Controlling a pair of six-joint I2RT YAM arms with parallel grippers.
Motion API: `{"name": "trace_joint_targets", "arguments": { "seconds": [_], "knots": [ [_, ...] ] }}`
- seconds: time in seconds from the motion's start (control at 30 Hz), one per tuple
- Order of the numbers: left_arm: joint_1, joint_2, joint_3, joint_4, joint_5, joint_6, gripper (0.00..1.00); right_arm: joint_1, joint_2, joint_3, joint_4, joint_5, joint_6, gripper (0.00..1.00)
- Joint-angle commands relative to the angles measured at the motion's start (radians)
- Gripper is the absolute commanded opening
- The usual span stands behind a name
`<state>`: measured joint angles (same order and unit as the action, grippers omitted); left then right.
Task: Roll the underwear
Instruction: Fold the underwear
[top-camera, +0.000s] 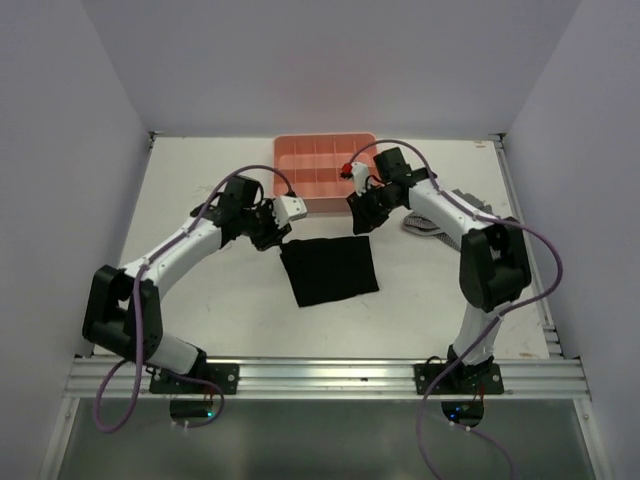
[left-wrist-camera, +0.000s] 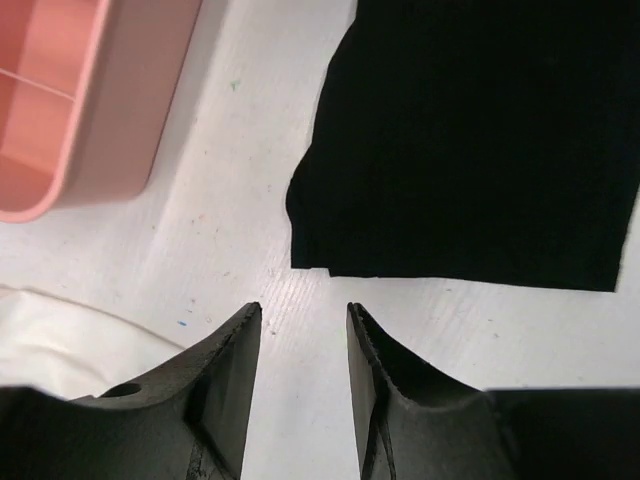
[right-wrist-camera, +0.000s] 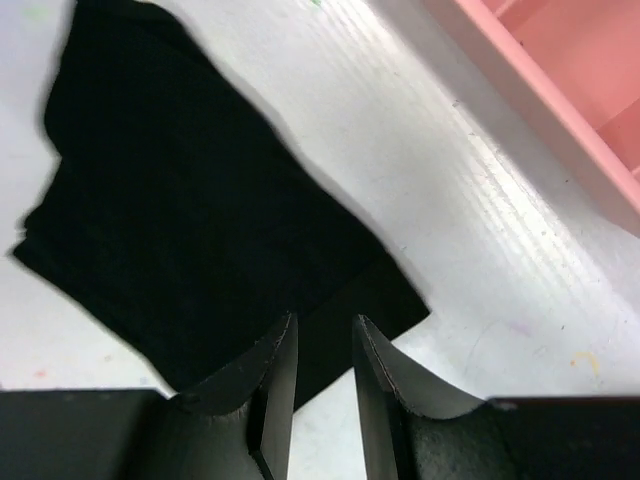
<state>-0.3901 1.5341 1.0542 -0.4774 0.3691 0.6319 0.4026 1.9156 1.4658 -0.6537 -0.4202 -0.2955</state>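
Observation:
The underwear (top-camera: 330, 270) is a plain black cloth lying flat on the white table, just in front of the pink tray (top-camera: 325, 138). My left gripper (top-camera: 278, 236) hovers at its far left corner. In the left wrist view that gripper (left-wrist-camera: 303, 308) is open, with only bare table between its fingers and the underwear's (left-wrist-camera: 470, 140) edge just ahead. My right gripper (top-camera: 362, 226) is over the far right corner. Its wrist view shows that gripper (right-wrist-camera: 325, 318) open above the underwear's (right-wrist-camera: 180, 220) corner, with black fabric visible in the gap but not pinched.
The pink tray's wall (left-wrist-camera: 130, 110) is close on the left gripper's left, and its rim (right-wrist-camera: 560, 100) lies to the right gripper's right. A thin white cloth (left-wrist-camera: 60, 340) lies by the tray. A grey checked cloth (top-camera: 432, 222) sits under the right arm.

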Motion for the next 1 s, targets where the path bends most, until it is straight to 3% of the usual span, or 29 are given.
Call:
{"name": "trace_joint_targets", "arguments": {
  "seconds": [0.0, 0.33, 0.57, 0.67, 0.8, 0.9, 0.97],
  "knots": [
    [-0.003, -0.097, -0.040, 0.019, 0.125, 0.025, 0.44, 0.013, -0.124, -0.050, -0.021, -0.116, 0.027, 0.33],
    [-0.125, -0.012, -0.187, 0.181, 0.185, -0.093, 0.40, 0.016, -0.049, -0.317, 0.080, -0.178, 0.113, 0.23],
    [-0.167, 0.101, -0.215, 0.168, 0.153, -0.112, 0.33, 0.019, 0.013, -0.346, 0.068, -0.226, 0.153, 0.21],
    [-0.167, 0.057, -0.243, 0.140, 0.157, -0.078, 0.32, 0.047, -0.006, -0.354, 0.042, -0.255, 0.156, 0.21],
    [-0.165, -0.124, -0.258, 0.080, 0.154, -0.025, 0.38, 0.041, -0.131, -0.332, -0.007, -0.276, 0.098, 0.27],
    [-0.165, -0.251, -0.272, 0.053, 0.143, 0.037, 0.44, 0.038, -0.292, -0.346, -0.021, -0.233, -0.049, 0.32],
    [-0.165, -0.296, -0.290, 0.033, 0.145, 0.104, 0.47, 0.038, -0.408, -0.386, -0.023, -0.182, -0.219, 0.42]
  ]
}}
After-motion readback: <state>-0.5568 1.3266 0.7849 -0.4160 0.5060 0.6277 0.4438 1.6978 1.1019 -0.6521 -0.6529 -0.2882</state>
